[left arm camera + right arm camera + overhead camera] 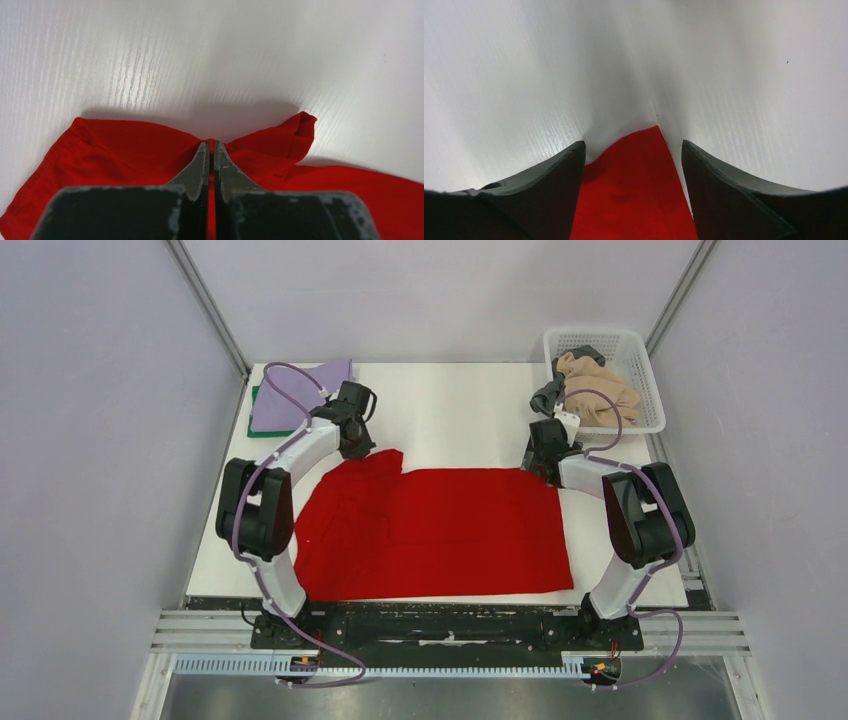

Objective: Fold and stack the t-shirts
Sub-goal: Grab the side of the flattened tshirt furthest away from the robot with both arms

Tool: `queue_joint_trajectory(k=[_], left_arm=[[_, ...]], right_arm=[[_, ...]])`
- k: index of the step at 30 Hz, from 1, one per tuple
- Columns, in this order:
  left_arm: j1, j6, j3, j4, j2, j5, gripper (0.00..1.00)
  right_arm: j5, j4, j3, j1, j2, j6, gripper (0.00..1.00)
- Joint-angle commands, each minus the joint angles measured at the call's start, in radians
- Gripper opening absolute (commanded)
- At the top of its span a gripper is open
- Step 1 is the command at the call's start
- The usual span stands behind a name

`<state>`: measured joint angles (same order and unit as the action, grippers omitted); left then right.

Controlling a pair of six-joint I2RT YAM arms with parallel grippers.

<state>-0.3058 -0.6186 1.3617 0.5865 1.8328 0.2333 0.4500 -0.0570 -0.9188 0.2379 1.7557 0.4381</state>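
1. The white, faintly grained desk (pixel 450 410) stands between pale grey walls (pixel 100 440).
2. The red t-shirt (pixel 435 530) lies spread across the desk's near half.
3. The left pincer (pixel 210 146) is clenched on the shirt's bunched far edge.
4. The right pincer (pixel 633 143) is released, straddling the shirt's far right corner.
5. The lilac t-shirt (pixel 310 390) lies on the green t-shirt (pixel 258 420) at the far left corner.

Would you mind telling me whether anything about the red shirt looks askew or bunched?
Yes: the red t-shirt lies mostly flat, but its far left corner is bunched into a raised flap where the left gripper is shut on it. The right gripper stands open over the far right corner, which lies flat.
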Motion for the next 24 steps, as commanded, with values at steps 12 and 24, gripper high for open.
queue_joint_trajectory(k=[12,24], left_arm=[[-0.026,0.041,-0.096,-0.024,-0.169,0.027,0.02],[-0.067,0.005,-0.229,-0.018,-0.329,0.049,0.02]], right_arm=[[0.006,0.128,0.106,-0.005,-0.064,-0.037,0.27],[-0.107,0.277,0.2,0.006,-0.194,-0.173,0.06]])
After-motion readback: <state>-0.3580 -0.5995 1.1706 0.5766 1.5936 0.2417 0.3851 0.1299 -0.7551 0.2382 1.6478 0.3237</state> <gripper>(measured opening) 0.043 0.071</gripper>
